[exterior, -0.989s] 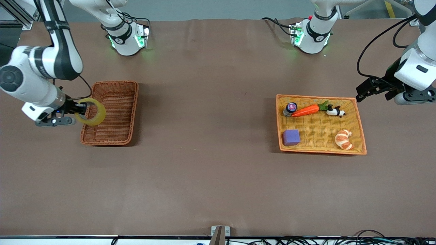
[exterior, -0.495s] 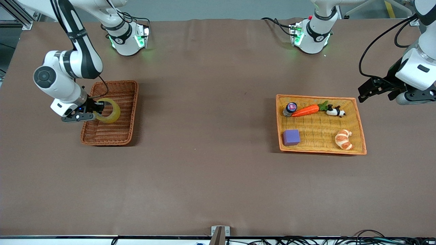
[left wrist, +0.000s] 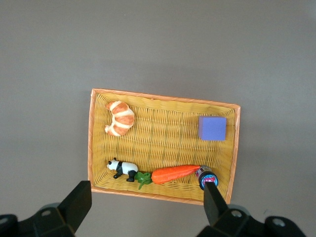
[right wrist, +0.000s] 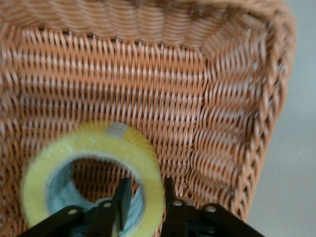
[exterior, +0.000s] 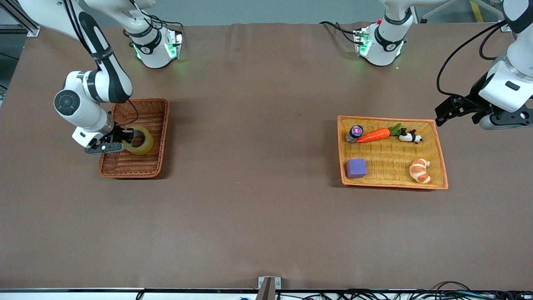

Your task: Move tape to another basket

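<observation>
The tape [exterior: 142, 141], a yellowish translucent ring, leans inside the reddish-brown wicker basket [exterior: 165, 125] at the right arm's end of the table. My right gripper [exterior: 126, 138] is down in the basket with one finger inside the ring and one outside it. In the right wrist view the tape [right wrist: 94, 148] is blurred over the basket's woven floor [right wrist: 148, 89]. The right gripper [right wrist: 146, 190] stands slightly open, with a small gap between the inner finger and the ring's wall. My left gripper [exterior: 447, 110] hangs open and holds nothing; it is over the table beside the orange tray's rim, also seen as left gripper [left wrist: 146, 207].
An orange-yellow woven tray [exterior: 442, 166] lies toward the left arm's end. It holds a purple cube [exterior: 356, 168], a toy carrot [exterior: 373, 135], a panda figure [exterior: 410, 136], a croissant [exterior: 419, 171] and a small bottle [exterior: 354, 132].
My right arm carried the tape from over the basket's outer edge to inside the basket and lowered it. Its fingers have loosened around the ring. The left arm barely moved.
</observation>
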